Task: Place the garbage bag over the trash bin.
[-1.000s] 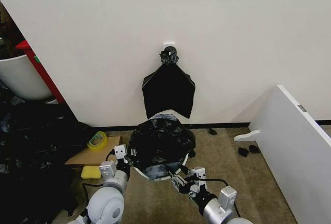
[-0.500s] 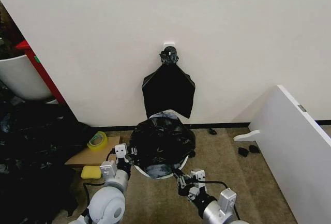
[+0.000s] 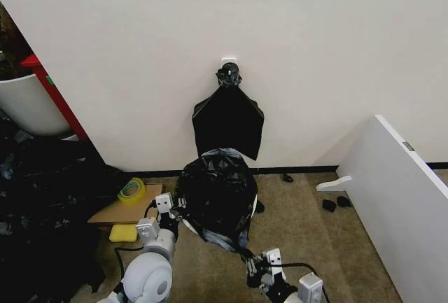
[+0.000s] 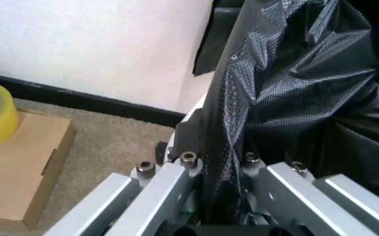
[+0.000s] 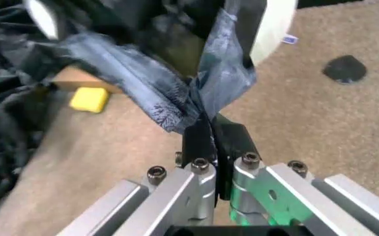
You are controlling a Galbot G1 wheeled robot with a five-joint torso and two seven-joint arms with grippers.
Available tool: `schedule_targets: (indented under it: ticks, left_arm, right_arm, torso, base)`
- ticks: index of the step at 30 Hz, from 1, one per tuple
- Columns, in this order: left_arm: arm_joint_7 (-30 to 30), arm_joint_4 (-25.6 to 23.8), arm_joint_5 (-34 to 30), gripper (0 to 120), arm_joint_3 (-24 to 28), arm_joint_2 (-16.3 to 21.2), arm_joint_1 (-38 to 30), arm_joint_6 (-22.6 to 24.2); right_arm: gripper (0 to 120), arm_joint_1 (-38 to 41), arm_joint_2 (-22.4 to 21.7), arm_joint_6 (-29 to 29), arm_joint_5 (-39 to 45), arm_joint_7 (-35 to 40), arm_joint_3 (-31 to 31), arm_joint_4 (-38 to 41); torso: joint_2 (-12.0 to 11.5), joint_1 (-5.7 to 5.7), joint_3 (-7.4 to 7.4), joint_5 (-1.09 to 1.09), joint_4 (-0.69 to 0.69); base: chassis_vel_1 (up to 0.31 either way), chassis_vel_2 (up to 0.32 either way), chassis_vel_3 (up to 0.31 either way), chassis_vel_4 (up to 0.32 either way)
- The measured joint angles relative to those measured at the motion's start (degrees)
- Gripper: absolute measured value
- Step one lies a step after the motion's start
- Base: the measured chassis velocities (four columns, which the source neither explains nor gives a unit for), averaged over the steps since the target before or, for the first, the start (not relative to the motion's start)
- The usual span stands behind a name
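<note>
The glossy black garbage bag (image 3: 215, 192) hangs over the white trash bin, hiding most of it in the head view. The bin's white wall (image 5: 276, 23) shows behind the stretched plastic in the right wrist view, and its wall (image 4: 190, 112) shows beside the bag in the left wrist view. My left gripper (image 3: 171, 212) is at the bin's left side, shut on a fold of the bag (image 4: 223, 162). My right gripper (image 3: 250, 259) is low in front of the bin, shut on the bag's stretched edge (image 5: 206, 105).
A flat black bundle of bags (image 3: 227, 122) hangs on the wall behind. A cardboard box (image 3: 119, 210) with a yellow tape roll (image 3: 131, 190) and a yellow sponge (image 3: 123, 233) lie left. A heap of black plastic (image 3: 38, 198) fills the far left; a white board (image 3: 406, 205) leans right.
My right gripper has drawn back toward me and lower, pulling the bag's edge out and down over the bin's front rim. The left gripper has stayed put.
</note>
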Motion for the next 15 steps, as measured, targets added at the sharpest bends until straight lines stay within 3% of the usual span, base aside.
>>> schedule_targets:
  ticks: [7,15]
  left_arm:
    - [-1.94,-2.01,-5.41,1,-0.52,0.11,0.13,0.58]
    - [-3.34,-3.85,-9.56,1,-1.21,0.59,0.57,3.22]
  right_arm:
    - [0,6.64,2.61,-0.53,-0.3,1.58,-0.33,-7.05]
    - [0,8.02,2.33,1.63,-4.4,1.94,2.06,-10.73]
  torso:
    - [0.0,0.0,0.0,0.0,0.01]
    - [0.0,0.0,0.0,-0.01,0.0]
  base:
    - [0.0,0.0,0.0,0.0]
    - [0.0,0.0,0.0,0.0]
